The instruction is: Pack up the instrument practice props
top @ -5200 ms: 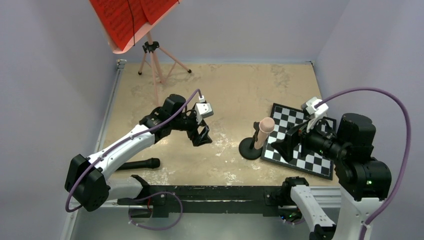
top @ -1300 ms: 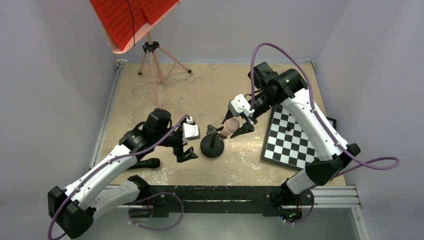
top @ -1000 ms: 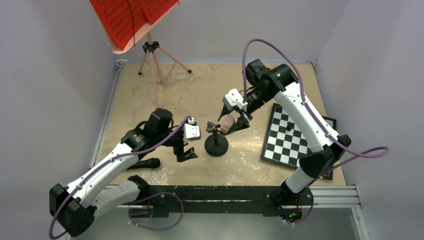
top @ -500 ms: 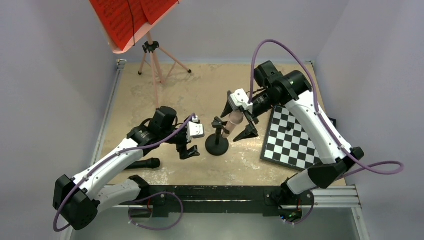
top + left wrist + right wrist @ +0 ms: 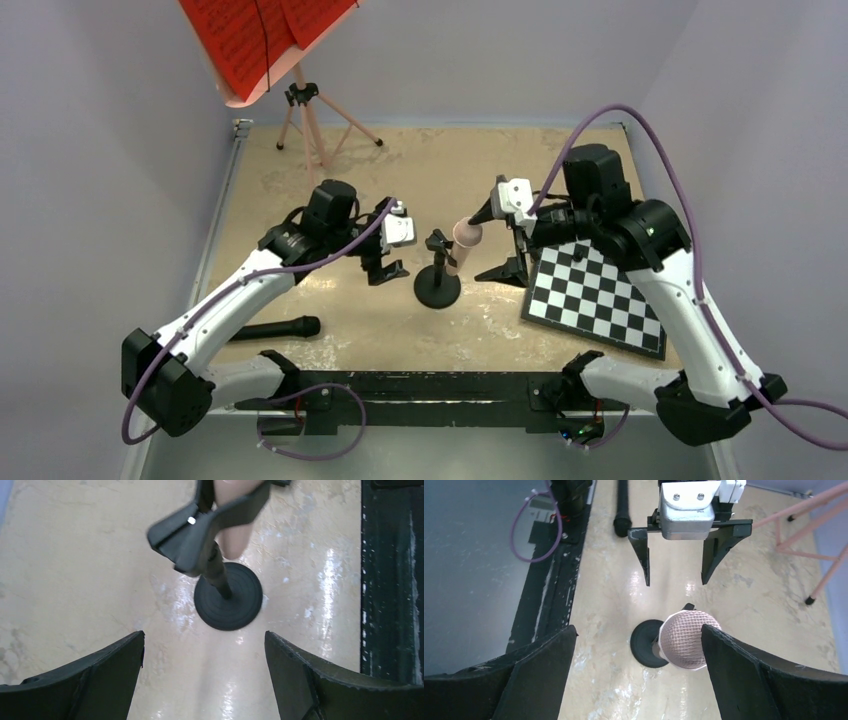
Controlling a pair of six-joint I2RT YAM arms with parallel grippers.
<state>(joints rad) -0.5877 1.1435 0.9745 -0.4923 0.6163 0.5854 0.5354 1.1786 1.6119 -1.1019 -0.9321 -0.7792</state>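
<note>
While both jaws gape, pink rod (image 5: pixel 460 243) stands between (ungripped)

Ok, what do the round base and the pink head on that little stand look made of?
Round base: matte black, probably moulded plastic or rubber; faint concentric ridges, hardly any shine. Pink head: fine grid texture like a mesh grille; metal or plastic, cannot tell.

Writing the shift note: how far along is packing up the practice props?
Nothing looks packed yet. In hand: the left gripper and right gripper hang open either side of the pink rod on its black base, holding nothing. Left: the black microphone lying on the table, the pink music stand upright at the back, red pages on its desk.
</note>
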